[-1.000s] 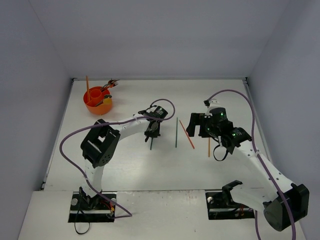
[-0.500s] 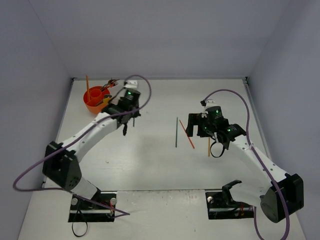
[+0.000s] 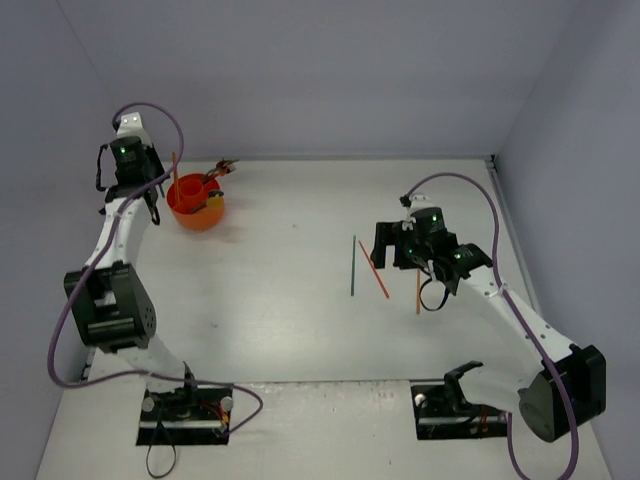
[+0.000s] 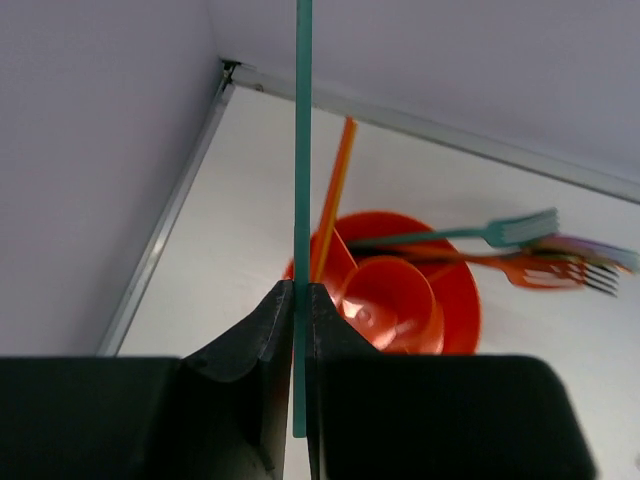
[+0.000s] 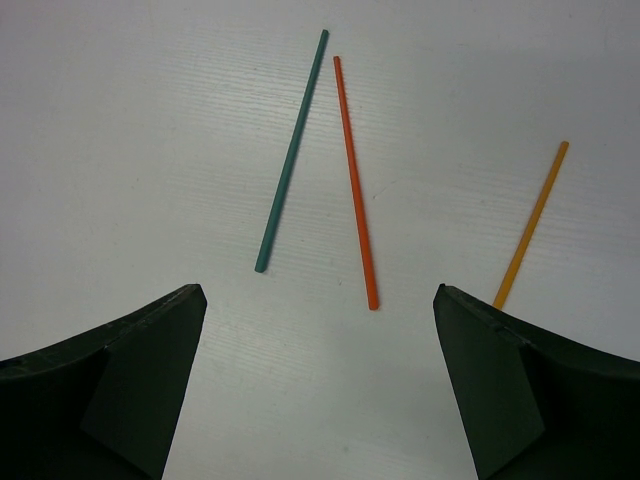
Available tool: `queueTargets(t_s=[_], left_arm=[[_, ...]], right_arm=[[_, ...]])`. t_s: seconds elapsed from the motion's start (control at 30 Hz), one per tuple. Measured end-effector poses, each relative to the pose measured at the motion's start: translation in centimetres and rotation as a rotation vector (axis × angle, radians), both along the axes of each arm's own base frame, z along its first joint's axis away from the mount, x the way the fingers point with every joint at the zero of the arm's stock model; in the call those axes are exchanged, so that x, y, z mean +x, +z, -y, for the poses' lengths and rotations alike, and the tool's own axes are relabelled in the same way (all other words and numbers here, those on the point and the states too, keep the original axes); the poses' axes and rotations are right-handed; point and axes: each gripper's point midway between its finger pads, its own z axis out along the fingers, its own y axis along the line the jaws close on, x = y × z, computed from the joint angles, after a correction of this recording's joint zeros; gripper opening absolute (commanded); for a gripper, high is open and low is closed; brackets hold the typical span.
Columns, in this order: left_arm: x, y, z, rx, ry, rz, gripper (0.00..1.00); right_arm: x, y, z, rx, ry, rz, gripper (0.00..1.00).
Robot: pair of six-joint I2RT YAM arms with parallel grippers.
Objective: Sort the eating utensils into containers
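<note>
The orange-red cup point(image 3: 196, 203) stands at the back left with an orange chopstick point(image 4: 335, 190), a teal fork point(image 4: 480, 232), an orange fork point(image 4: 540, 268) and a pink fork point(image 4: 600, 255) in it. My left gripper point(image 3: 150, 205) is just left of the cup and above it. In the left wrist view it point(image 4: 298, 300) is shut on a teal chopstick point(image 4: 302, 150), held upright beside the cup point(image 4: 455, 300). My right gripper point(image 5: 318, 295) is open and empty well above the table. Ahead of it lie a teal chopstick point(image 5: 291, 150), an orange chopstick point(image 5: 355, 185) and a yellow chopstick point(image 5: 530, 225).
The left wall point(image 3: 60, 200) and back wall stand close to the cup and my left arm. The three loose chopsticks lie right of centre in the top view, the teal one point(image 3: 353, 265) leftmost. A cable loops over my right arm point(image 3: 470, 190).
My left arm has swung from the table's middle to the back left, carrying the teal chopstick to beside the cup. My right gripper has stayed nearly still over the loose chopsticks.
</note>
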Motion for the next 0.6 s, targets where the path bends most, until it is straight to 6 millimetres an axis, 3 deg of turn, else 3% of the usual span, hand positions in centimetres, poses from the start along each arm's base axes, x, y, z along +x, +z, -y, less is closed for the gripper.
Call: queueTargets(t_s=[0.2,0.33,0.6], left_arm=[[4.5,-3.6,-3.0,0.012,-0.048,-0.006,0.0],[6.2,-5.4,-2.9,0.038,-0.101,-0.02,0.0],[7.7,-6.0,-2.1,0.054,-0.169,0.006,0.0]], right_arm=[[0.4,0.9,-0.4,0.01,0.02,0.019,0.95],[0.5,0.9,-0.5,0.004,0.03,0.019,0.95],[0.9,0.4,-0.7,-0.009,0.039,0.002,0.95]])
